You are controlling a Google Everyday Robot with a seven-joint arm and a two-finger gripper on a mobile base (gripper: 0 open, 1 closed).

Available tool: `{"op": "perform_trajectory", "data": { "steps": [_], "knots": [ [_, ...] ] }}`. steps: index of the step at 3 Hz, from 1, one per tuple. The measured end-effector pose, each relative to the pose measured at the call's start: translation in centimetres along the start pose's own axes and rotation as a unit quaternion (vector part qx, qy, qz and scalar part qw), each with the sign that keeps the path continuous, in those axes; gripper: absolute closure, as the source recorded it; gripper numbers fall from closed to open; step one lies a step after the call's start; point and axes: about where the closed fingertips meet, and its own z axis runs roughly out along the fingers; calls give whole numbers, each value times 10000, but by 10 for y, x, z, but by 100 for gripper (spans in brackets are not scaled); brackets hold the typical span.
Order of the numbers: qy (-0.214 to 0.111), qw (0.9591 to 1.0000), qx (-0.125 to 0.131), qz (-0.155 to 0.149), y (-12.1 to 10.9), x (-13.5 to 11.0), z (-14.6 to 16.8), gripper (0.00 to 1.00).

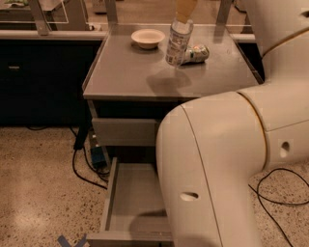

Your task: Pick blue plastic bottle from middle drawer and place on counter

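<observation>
The blue plastic bottle point(177, 43) hangs tilted above the rear of the desk point(125, 72), just beside a can point(197, 51) lying on its side. Its shadow falls on the desk forward of it, which suggests it is not yet set down. The claw point(185, 10), at the top edge of view, is clamped on the bottle's cap end. The middle drawer point(135, 202) stands open below.
</observation>
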Motion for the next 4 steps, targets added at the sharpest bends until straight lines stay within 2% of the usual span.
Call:
{"op": "perform_trajectory", "data": {
  "steps": [1, 2, 4],
  "knots": [
    [21, 9995, -139, 289, 2, 10, 9, 100],
    [-98, 9996, 1, 272, -6, 2, 13, 100],
    [-170, 9995, -2, 257, -8, -1, 18, 100]
  ]
}}
